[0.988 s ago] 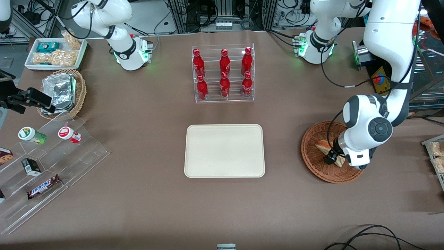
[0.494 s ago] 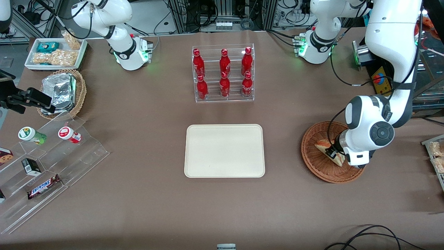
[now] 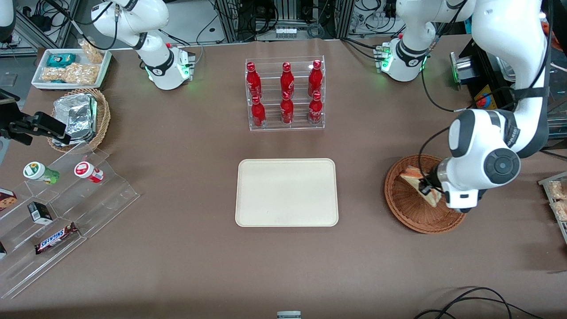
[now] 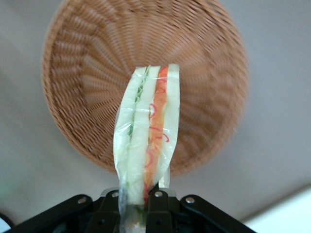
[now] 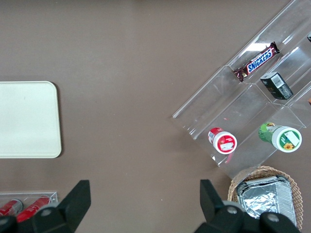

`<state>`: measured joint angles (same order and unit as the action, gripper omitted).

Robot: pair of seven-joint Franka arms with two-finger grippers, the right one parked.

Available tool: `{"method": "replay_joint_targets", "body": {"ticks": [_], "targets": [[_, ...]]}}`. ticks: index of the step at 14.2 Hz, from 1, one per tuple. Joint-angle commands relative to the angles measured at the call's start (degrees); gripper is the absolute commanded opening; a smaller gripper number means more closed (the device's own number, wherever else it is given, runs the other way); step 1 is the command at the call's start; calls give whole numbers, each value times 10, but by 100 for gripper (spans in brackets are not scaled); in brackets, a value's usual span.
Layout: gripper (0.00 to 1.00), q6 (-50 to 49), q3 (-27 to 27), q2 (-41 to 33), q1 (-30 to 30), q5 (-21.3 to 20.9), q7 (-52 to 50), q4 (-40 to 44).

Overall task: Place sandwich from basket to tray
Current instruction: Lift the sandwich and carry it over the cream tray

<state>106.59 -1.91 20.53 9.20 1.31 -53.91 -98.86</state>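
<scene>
My left gripper (image 3: 428, 189) (image 4: 137, 206) is shut on the sandwich (image 3: 415, 178) (image 4: 147, 136), a wrapped wedge of pale bread with orange-red and green layers. It holds the wedge in the air above the reddish-brown wicker basket (image 3: 405, 204) (image 4: 92, 73). In the left wrist view most of the basket shows beneath the hanging sandwich, with nothing else in it. The cream-beige tray (image 3: 286, 192) (image 5: 26, 119) lies flat at the table's middle, toward the parked arm's end from the basket, and it is bare.
A clear rack of red bottles (image 3: 285, 94) stands farther from the front camera than the tray. A tan basket of foil packages (image 3: 79, 118), a stepped acrylic stand with snacks (image 3: 57, 208) and a white snack tray (image 3: 71, 67) lie toward the parked arm's end.
My left gripper has risen from the basket's floor with the sandwich in it, and the arm's wrist has lifted higher over the basket.
</scene>
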Motion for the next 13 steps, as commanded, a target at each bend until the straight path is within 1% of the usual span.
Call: {"method": "replay_joint_targets", "body": {"ticks": [1, 2, 4, 5, 6, 8, 10, 13], "targets": [[7, 21, -40, 29, 35, 7, 23, 34], [7, 42, -54, 48, 48, 5, 41, 53], [8, 49, -55, 98, 98, 7, 52, 108], [11, 49, -54, 131, 122, -3, 56, 157], [12, 49, -55, 161, 143, -26, 49, 195], [11, 57, -56, 216, 175, -37, 47, 251], [11, 93, -54, 251, 213, -39, 48, 278], [11, 123, -54, 291, 250, -60, 44, 311]]}}
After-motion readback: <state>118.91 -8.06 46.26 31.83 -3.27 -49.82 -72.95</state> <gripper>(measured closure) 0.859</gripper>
